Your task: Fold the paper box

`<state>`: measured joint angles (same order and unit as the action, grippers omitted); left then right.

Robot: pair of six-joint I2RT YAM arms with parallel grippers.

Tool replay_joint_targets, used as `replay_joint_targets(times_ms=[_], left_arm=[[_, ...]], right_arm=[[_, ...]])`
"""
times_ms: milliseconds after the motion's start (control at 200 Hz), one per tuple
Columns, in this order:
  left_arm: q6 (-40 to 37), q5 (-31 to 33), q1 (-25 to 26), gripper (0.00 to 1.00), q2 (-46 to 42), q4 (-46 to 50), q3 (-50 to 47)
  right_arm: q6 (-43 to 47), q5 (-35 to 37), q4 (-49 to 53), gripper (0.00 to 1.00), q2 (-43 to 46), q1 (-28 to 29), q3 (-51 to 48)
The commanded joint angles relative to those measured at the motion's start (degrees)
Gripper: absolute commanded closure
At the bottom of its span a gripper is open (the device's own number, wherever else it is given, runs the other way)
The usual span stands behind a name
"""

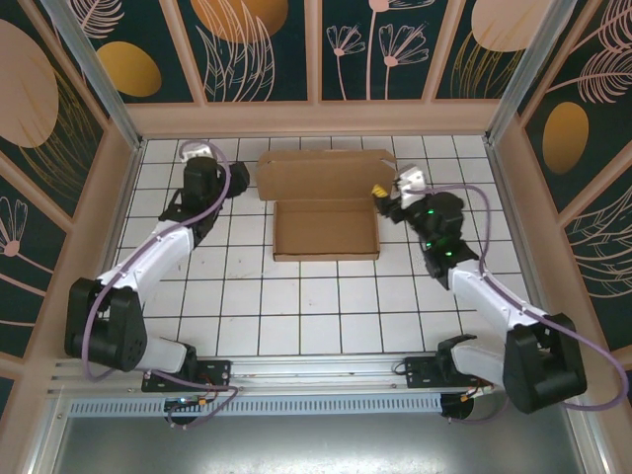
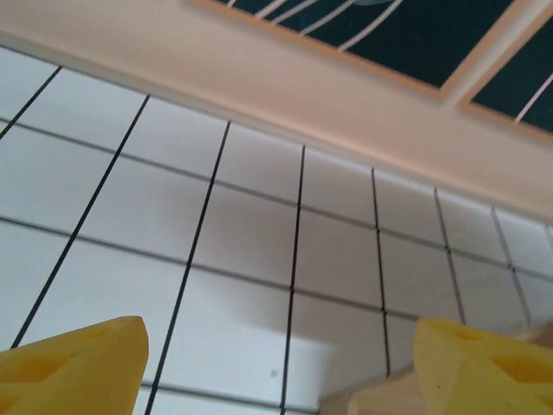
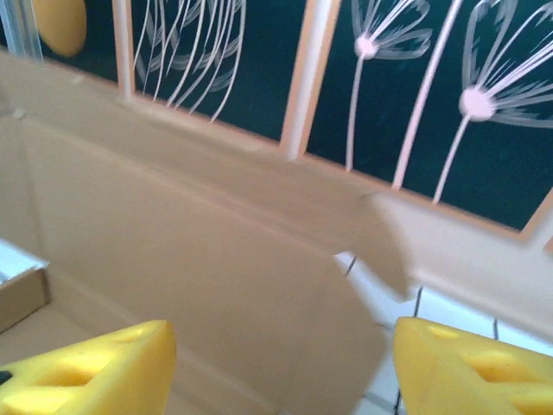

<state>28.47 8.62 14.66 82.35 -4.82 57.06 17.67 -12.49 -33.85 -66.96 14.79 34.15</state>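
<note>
while looking down on the white tiled table point(image 1: 296, 316), seeing the paper box point(image 1: 326, 229) lying at its back middle, with a shallow walled tray toward the arms and a broad lid panel reaching toward the rear wall. finding the left gripper point(image 1: 239, 179) just beside the lid's left edge, yellow fingers point(image 2: 78, 367) standing wide apart and gripping nothing. finding the right gripper point(image 1: 381, 192) at the box's right side, likewise standing wide, facing the brown panel and holding nothing.

Shows bright, even overhead light, faint shadows. Reads sharp from above, blurred through both wrist cameras, worst at 5 and 7 o'clock.
</note>
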Motion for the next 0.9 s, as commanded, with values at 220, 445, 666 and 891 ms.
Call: replay_joint_targets(times_ms=[220, 445, 666, 891], left_arm=[[12.8, -15.6, -8.5, 0.22, 12.8, -18.4, 4.4], [16.8, -25.4, -9.6, 0.26, 20.5, -24.9, 6.7], [17.9, -30.8, -9.6, 0.3, 24.0, -28.0, 8.4], [19.7, -33.4, -9.6, 0.34, 24.8, -30.6, 7.7]], right_arm=[[7.3, -36.5, -9.0, 0.33, -16.2, -15.4, 3.9], [6.7, -40.2, -9.6, 0.3, -27.1, -16.0, 11.5], [7.8, -40.9, -6.4, 0.38, -33.7, -14.7, 18.1], [7.8, -40.7, -4.7, 0.6, -36.1, -13.7, 19.4]])
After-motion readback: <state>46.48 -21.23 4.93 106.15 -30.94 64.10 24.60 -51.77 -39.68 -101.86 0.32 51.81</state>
